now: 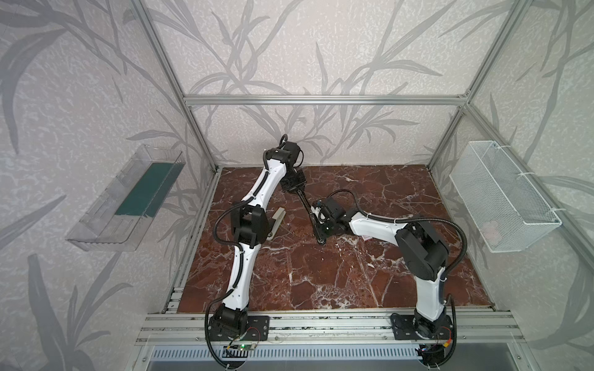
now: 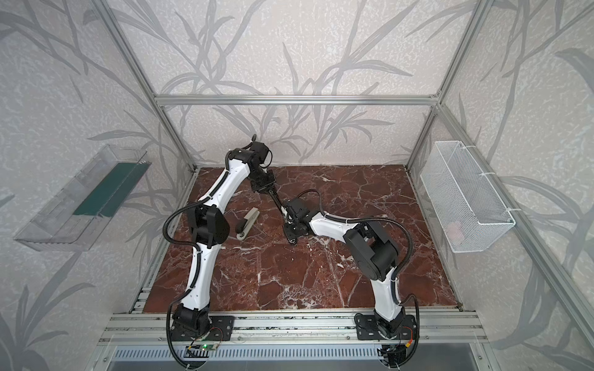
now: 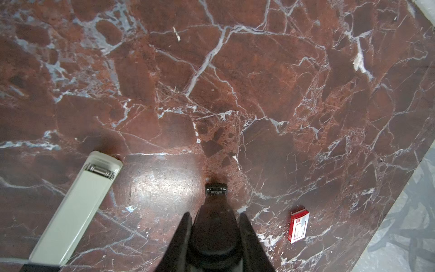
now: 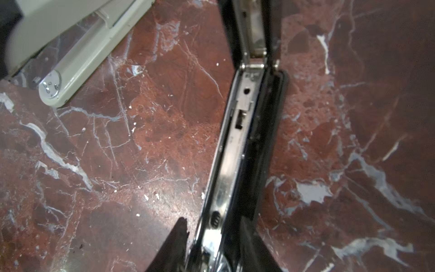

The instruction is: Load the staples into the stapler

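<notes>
Black stapler, left end effector downturned

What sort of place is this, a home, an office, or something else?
Probably a robot test cell rather than a lived-in room: an aluminium frame with wallpapered panels encloses it, two robot arms are bolted to a front rail, and a marble-look tabletop fills the floor.
</notes>
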Available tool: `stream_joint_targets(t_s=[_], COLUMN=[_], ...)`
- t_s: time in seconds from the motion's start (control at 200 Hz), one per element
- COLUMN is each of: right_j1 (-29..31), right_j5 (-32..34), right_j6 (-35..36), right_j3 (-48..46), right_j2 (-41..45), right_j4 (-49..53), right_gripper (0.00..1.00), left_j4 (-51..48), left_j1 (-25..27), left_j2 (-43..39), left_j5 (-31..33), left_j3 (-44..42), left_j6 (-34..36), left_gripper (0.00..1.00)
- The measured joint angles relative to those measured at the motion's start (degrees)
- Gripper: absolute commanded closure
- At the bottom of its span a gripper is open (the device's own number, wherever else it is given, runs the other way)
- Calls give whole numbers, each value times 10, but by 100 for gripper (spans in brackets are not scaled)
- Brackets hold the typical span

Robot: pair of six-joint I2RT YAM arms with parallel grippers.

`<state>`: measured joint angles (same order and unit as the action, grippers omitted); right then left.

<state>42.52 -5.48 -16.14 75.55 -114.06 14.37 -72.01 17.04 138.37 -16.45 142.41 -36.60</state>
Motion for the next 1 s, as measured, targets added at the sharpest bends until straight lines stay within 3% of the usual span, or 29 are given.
stream_joint_targets(t_s=[0.28, 0.375, 0.52, 1.005], right_j1=[0, 0, 0, -2], right_j5=[6, 6, 5, 0], right_j6=[1, 6, 11, 37], right_j3=[-36, -47, -59, -86], right_j2=[11, 16, 21, 36], right_j4=[-39, -52, -69, -89], right_gripper=[75, 76, 76, 77], left_j4=[-10, -13, -14, 2], left_j1=[-19, -29, -40, -77], left_j2=[19, 23, 30, 86], left_j5=[-13, -24, -43, -111], left_j3=[19, 19, 20, 29], left_j6=[-17, -21, -23, -26], left_gripper=[100, 100, 92, 89])
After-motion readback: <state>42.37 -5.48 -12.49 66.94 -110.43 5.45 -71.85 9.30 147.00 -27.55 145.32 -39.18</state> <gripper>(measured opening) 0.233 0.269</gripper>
